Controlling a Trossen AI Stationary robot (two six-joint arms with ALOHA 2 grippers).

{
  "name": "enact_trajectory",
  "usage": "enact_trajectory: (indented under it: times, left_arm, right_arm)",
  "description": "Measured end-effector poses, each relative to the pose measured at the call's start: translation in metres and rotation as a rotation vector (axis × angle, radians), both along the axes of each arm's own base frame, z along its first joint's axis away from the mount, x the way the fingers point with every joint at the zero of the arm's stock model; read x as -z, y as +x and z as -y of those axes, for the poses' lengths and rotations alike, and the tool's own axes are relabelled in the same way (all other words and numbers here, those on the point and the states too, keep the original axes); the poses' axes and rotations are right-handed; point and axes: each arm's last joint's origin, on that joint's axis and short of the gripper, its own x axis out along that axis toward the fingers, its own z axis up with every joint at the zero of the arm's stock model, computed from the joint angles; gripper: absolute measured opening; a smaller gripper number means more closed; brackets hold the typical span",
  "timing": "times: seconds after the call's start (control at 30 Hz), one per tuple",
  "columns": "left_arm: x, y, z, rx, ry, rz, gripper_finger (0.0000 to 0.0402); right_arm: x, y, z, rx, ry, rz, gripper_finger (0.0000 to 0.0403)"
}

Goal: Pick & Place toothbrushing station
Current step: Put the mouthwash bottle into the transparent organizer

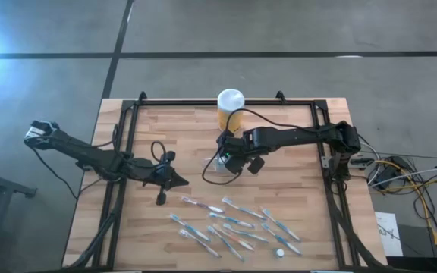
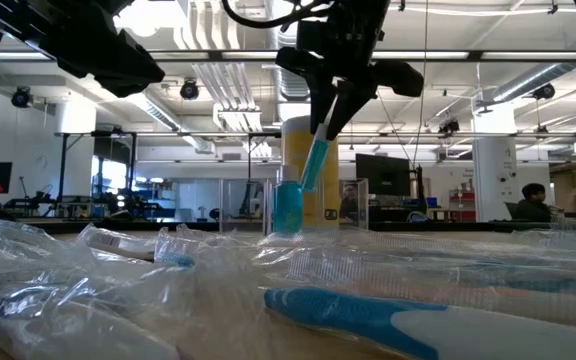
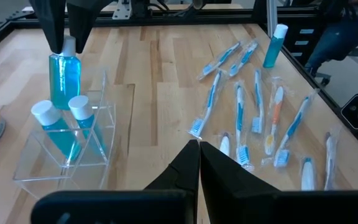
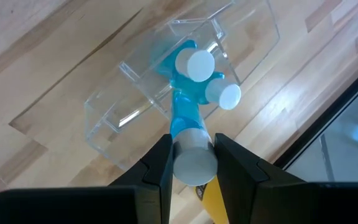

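The right gripper (image 4: pixel 192 163) is clamped on the white cap of a blue tube (image 4: pixel 185 127), one dark finger on each side of the cap. In the low view this gripper (image 2: pixel 324 118) comes down from above with the tube (image 2: pixel 312 160) hanging tilted beneath it. The tube's lower end reaches into the toothbrushing station (image 4: pixel 166 93), a clear plastic holder with compartments that sits directly below the gripper on the wooden table (image 1: pixel 165 125). Two more white-capped blue tubes (image 4: pixel 199 68) already stand in the holder, leaning side by side, just beyond the held tube's lower end. In the left wrist view the holder (image 3: pixel 73 146) shows these two tubes in adjoining compartments, with the held tube (image 3: pixel 64 78) upright behind them.

Just behind the right gripper, toward the table's far edge, stands a yellow jar (image 1: pixel 230 108) with a white lid, near the holder but apart from it.

On the near side of the gripper, well apart from the holder, a scatter of wrapped toothbrushes (image 1: pixel 234 224) lies flat on the table, in blue, white and one with orange. Another blue tube (image 3: pixel 274 45) with a white cap stands upright at the outer edge of that scatter.

The left gripper (image 3: pixel 199 149) has its fingers together and holds nothing; it hovers over the table to the side of the holder, facing the toothbrushes.
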Motion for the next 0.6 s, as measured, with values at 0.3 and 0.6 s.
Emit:
enact_trajectory:
  times: [0.3, 0.6]
  left_arm:
    - [0.000, 0.000, 0.000, 0.005, 0.014, 0.002, 0.0016]
    - [0.000, 0.000, 0.000, 0.005, 0.015, 0.002, 0.0016]
  right_arm:
    - [-0.001, 0.002, 0.008, -0.009, 0.024, 0.025, 0.0086]
    - [-0.001, 0.002, 0.015, 0.007, 0.026, 0.022, 0.0086]
